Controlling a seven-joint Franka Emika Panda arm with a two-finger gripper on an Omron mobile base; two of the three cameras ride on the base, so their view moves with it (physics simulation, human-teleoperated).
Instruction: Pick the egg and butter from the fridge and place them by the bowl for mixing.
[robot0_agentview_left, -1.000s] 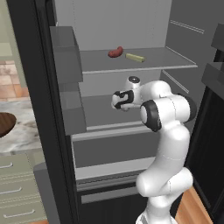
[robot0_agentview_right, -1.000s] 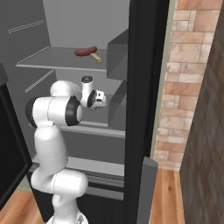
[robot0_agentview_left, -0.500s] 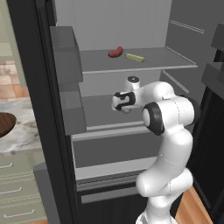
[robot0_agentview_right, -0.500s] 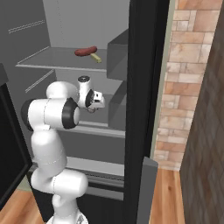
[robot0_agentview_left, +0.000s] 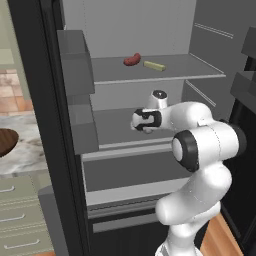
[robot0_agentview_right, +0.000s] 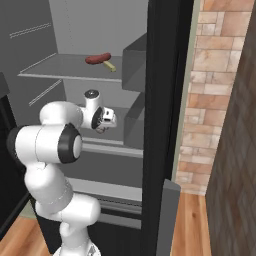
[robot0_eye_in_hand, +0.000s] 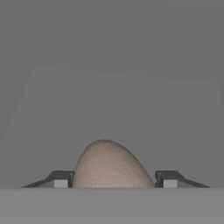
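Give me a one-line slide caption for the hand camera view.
Hand view: the beige egg sits between the gripper's two dark fingertips, against the fridge's grey interior.

Flat, even rendered light, no glare, no hard shadows. Fridge (robot0_agentview_left: 150, 75) interior mid-grey, slightly dim. Base views soft, low-res. Hand view fairly sharp, egg (robot0_eye_in_hand: 111, 166) edges clean, no visible edge distortion

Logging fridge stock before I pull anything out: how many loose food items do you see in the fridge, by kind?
Egg: 1
Butter stick: 1
Red sausage: 1
Total: 3
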